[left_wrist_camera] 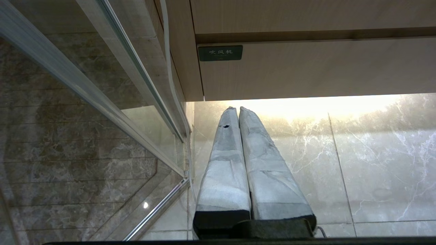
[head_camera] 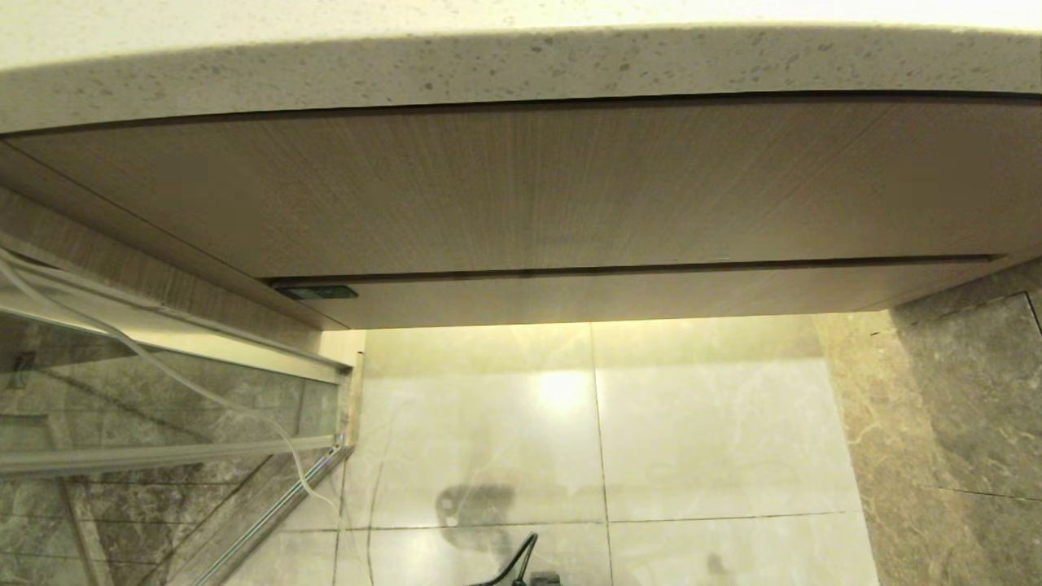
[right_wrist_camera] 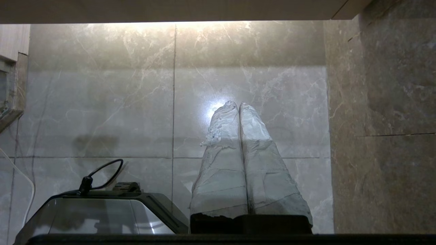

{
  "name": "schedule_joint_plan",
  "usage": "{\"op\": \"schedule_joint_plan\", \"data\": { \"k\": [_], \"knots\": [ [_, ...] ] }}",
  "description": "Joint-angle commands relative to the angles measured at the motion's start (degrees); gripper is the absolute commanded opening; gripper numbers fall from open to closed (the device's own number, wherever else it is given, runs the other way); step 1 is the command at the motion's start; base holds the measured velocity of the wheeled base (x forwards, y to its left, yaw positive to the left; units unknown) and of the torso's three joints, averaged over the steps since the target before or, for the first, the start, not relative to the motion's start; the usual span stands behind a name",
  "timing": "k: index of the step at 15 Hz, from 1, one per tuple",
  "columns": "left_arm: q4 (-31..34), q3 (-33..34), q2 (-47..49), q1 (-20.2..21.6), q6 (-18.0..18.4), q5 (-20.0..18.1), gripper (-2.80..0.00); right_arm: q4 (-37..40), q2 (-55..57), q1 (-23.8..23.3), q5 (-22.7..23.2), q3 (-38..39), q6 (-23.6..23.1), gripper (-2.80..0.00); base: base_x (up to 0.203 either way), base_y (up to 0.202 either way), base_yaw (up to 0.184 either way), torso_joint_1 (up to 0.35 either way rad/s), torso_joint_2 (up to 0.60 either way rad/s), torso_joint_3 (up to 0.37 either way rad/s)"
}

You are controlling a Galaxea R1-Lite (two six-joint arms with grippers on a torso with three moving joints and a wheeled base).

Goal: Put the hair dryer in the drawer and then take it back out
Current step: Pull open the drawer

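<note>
On my wrist feeds, the left gripper [left_wrist_camera: 235, 108] and right gripper [right_wrist_camera: 238, 103] each have two long tapered fingers wrapped in wrinkled grey-white tape over black bases. A black looped cable [right_wrist_camera: 102, 170] plugs into my glossy grey base housing [right_wrist_camera: 98, 214].

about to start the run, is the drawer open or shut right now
Shut. The drawer front sits flush under the wood panel, with only a thin dark seam between them and no interior showing.
</note>
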Motion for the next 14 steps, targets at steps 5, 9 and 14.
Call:
{"op": "schedule_joint_plan", "data": {
  "k": [5,9,14],
  "knots": [
    [-0.1,2.3,0.0,0.0,0.0,0.0,-2.8,17.5,0.3,0.0,8.1,-19.9,-0.5,-2.8,0.0,0.0,0.0,0.0,0.0,0.0],
    [-0.1,2.3,0.0,0.0,0.0,0.0,-2.8,51.9,4.8,0.0,17.3,-44.9,-4.9,-2.8,0.0,0.0,0.0,0.0,0.0,0.0],
    [-0.1,2.3,0.0,0.0,0.0,0.0,-2.8,61.3,11.3,0.2,28.7,-49.3,-9.4,-2.8,0.0,0.0,0.0,0.0,0.0,0.0]
  ]
}}
